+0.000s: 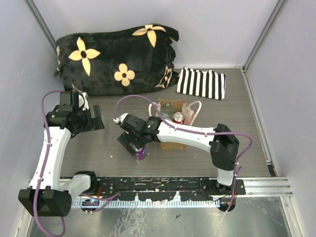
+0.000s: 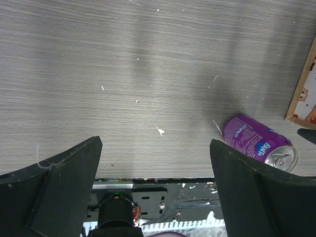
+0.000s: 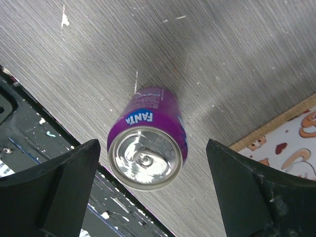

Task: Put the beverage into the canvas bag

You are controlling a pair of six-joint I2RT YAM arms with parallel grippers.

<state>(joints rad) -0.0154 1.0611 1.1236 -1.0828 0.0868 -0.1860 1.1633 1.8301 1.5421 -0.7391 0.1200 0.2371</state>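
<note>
Where white "FANTA" lettering crosses its blue band, the purple soda can [image 3: 148, 148] stands upright on the table [image 1: 237, 123], at lower centre of the top view. It sits just left of the canvas bag [image 1: 172, 144], which holds a red can [image 1: 177, 117] and another container. The right gripper [image 3: 153, 168] is spread wide around the Fanta can without touching it, and the left gripper [image 2: 155, 144] gapes over the table.

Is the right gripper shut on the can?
No, the right gripper is open, its fingers standing clear on either side of the can.
</note>
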